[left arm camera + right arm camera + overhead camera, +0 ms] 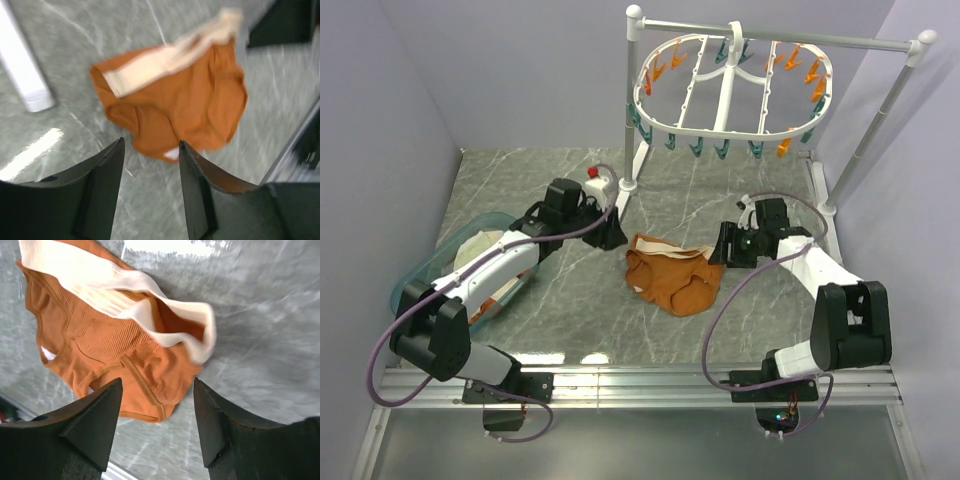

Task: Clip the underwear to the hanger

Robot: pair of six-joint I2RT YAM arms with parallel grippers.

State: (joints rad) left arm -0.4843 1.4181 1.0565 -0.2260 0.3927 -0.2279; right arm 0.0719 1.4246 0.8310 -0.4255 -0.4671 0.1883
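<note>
The underwear (672, 275) lies crumpled on the marble surface (520, 180), the left pincer (608, 238) just off its left edge, the right pincer (723, 247) just off its right, both spread wide and holding nothing, the hanger (730, 95) hanging well beyond it.

White-and-black arms (495, 265), looping purple cables (372, 375), black wedge-shaped gripper fingers (100, 185)

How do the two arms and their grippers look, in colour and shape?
The left arm and right arm have white links between black joint housings, each trailing a looping lilac-grey cable. The left gripper and right gripper have matte black, wedge-shaped fingers tapering to points.
</note>
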